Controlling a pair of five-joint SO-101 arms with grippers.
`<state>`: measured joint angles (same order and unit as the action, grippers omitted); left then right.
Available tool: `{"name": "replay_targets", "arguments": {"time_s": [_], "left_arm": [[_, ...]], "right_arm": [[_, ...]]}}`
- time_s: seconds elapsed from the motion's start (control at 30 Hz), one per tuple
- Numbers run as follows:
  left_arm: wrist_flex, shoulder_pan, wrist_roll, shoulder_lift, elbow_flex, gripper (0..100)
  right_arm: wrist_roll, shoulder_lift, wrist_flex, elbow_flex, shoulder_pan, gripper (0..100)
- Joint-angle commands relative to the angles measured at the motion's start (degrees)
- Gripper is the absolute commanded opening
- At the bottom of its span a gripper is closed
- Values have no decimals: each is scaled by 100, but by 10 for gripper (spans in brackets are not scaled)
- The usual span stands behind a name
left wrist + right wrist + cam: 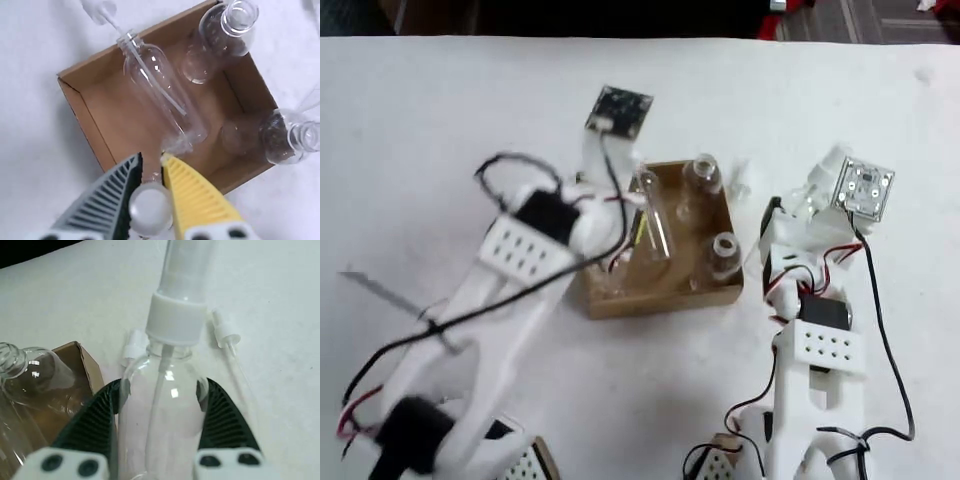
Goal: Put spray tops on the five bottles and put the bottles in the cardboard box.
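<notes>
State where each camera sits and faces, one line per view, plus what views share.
High view: fixed overhead, facing down on the table, cardboard box, left arm and right arm.
Left wrist view: on the left arm, looking down into the box past the left claw, shut on a clear bottle.
Right wrist view: on the right arm, facing the right claw gripping a spray-topped bottle.
Shared: the cardboard box.

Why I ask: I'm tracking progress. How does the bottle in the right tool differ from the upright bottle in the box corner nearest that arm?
The held bottle wears a white spray top; the boxed bottle has an open neck. The held bottle is outside the cardboard box, gripped by the right tool; the boxed bottle stands free inside. Both are clear.
</notes>
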<state>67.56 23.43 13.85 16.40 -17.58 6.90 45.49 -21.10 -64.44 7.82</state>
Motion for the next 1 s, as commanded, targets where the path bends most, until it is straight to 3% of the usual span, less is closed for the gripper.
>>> {"name": "replay_targets", "arguments": {"time_s": [0.0, 0.17, 0.33, 0.4, 0.83, 0.97], "left_arm": [[-1002, 66, -413, 1411, -1222, 28], [-1547, 66, -545, 2475, -2295, 38], [-1785, 66, -536, 3363, -2884, 172], [-1855, 66, -536, 3600, -3033, 176], [-2013, 22, -545, 3802, -3077, 219], [-1820, -84, -765, 3802, -2514, 221]], "right_arm": [[-70, 163, 136, 53, -31, 18], [-70, 154, 136, 53, -31, 18], [-70, 145, 136, 53, -31, 18], [-70, 145, 136, 53, -31, 18], [-70, 136, 136, 44, -31, 18], [-70, 136, 136, 44, -31, 18]]}}
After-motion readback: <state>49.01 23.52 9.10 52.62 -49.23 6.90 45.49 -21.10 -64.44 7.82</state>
